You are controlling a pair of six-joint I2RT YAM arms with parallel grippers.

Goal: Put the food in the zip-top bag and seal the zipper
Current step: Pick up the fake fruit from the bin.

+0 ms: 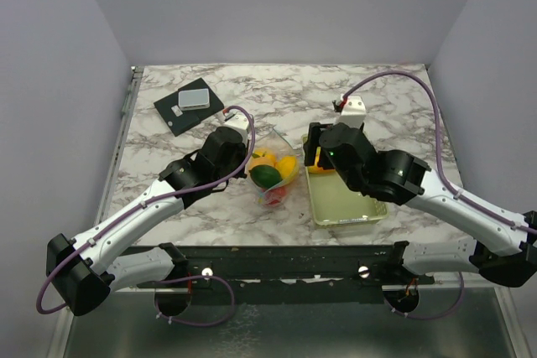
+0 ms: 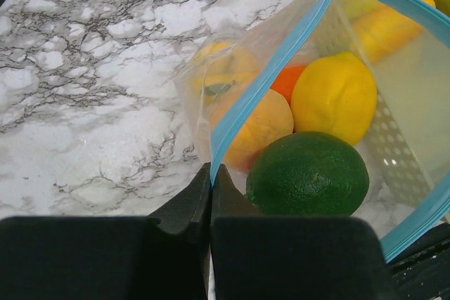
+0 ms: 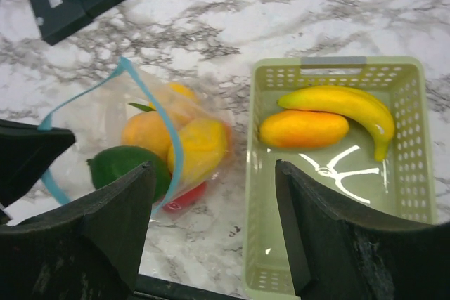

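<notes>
well, the job looks a little past halfway; the bag (image 3: 98,117) lies on the bench (image 1: 403,98) just left of the green basket (image 3: 337,64), its mouth gaping, and several fruits are already inside: a lime (image 2: 307,173), a lemon (image 2: 334,96), an orange ball (image 2: 260,128) and something red (image 3: 186,198) at the bottom; the left hand (image 2: 211,173) has its fingers pressed together on the blue zipper (image 2: 281,53), pinching one lip of the mouth near its middle and holding it up so the opening is wide; the right hand (image 3: 211,173) hangs above the gap between bag and basket with its fingers well apart and nothing in them; two pieces are left in the basket, a banana (image 3: 344,103) and an orange mango-like piece (image 3: 304,129), lying close together toward its far end; so what remains, as i judge it, is to carry those two across into the bag and then press the zipper closed along its whole length; none of the strip looks sealed yet.
</notes>
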